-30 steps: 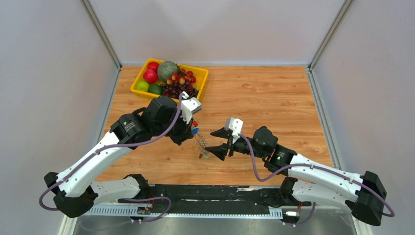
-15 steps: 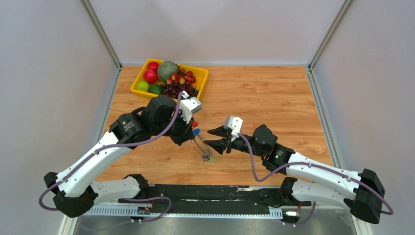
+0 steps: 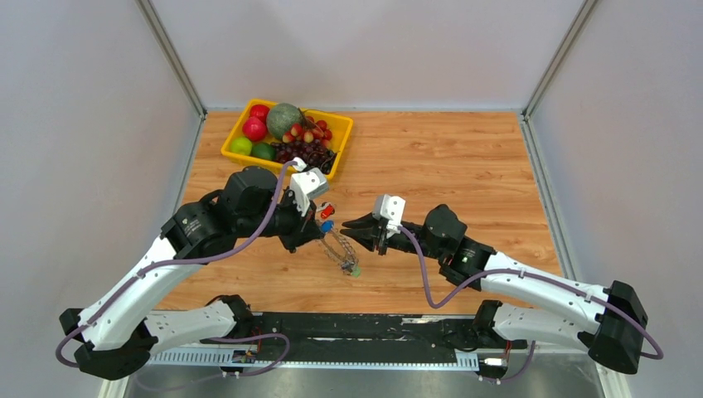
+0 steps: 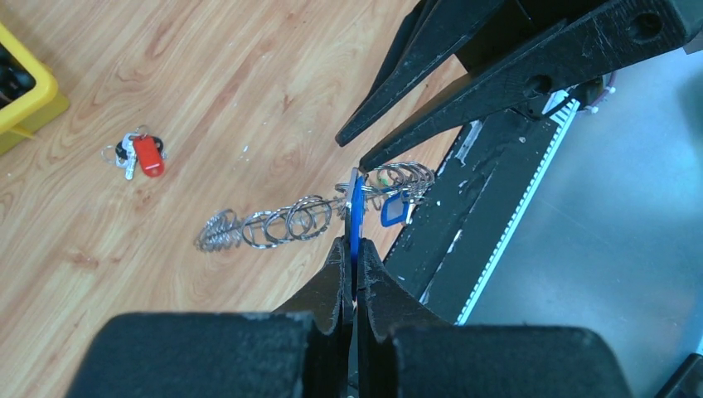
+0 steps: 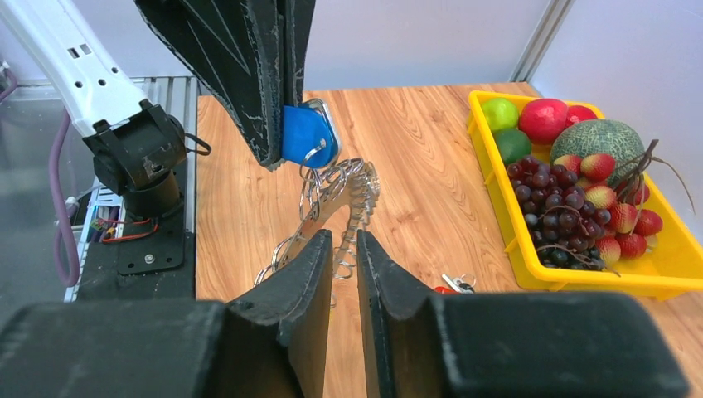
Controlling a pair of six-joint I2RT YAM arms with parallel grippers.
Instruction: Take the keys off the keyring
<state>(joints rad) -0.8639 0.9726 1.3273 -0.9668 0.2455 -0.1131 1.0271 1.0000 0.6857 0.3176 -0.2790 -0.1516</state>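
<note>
My left gripper is shut on the blue head of a key, held edge-on above the wood. From that key the keyring, a floppy chain of silvery loops, hangs in the air above the table, with a green-headed key at its low end. A second small blue key dangles beside the held one. My right gripper reaches in from the right, its jaws narrowed to a slit but not yet gripping anything. A red-headed key with small silvery keys lies loose on the wood.
The yellow fruit tray with grapes, a melon and apples stands at the back left, behind the left arm. The black base rail runs along the near table edge below both grippers.
My left arm has risen a little with the blue key and chain. My right gripper has risen a little and its jaws have narrowed from wide open.
</note>
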